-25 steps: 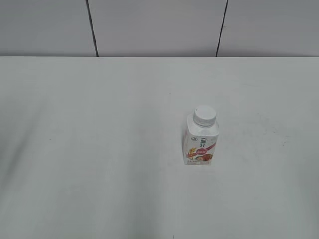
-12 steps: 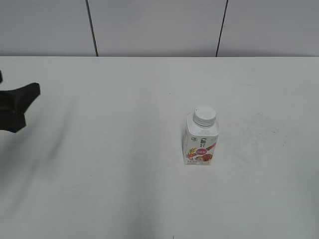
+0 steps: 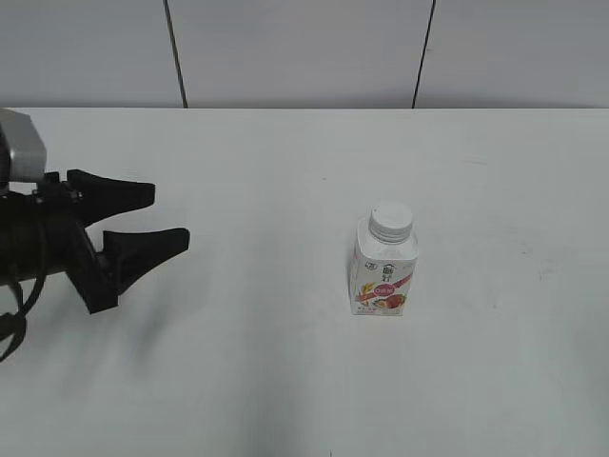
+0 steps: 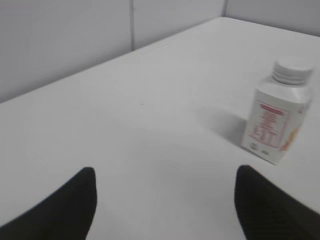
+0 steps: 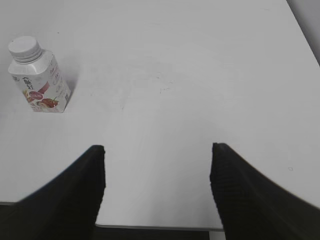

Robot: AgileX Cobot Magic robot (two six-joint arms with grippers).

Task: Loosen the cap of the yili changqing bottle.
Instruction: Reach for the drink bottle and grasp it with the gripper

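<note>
the yili changqing bottle (image 3: pixel 384 262) is standing upright on the tabletop (image 3: pixel 285 381), cap (image 3: pixel 391 220) untouched. left pincer (image 3: pixel 162 219), well left of it, is gaping empty; right pincer (image 5: pixel 157 165) likewise, nothing loosened yet.

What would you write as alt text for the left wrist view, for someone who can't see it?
A small white bottle with its white cap on stands upright on a white table, to the right and ahead of the open left gripper. The gripper's two dark fingertips frame the bottom of the picture with nothing between them; pale wall panels run behind the table.
</note>
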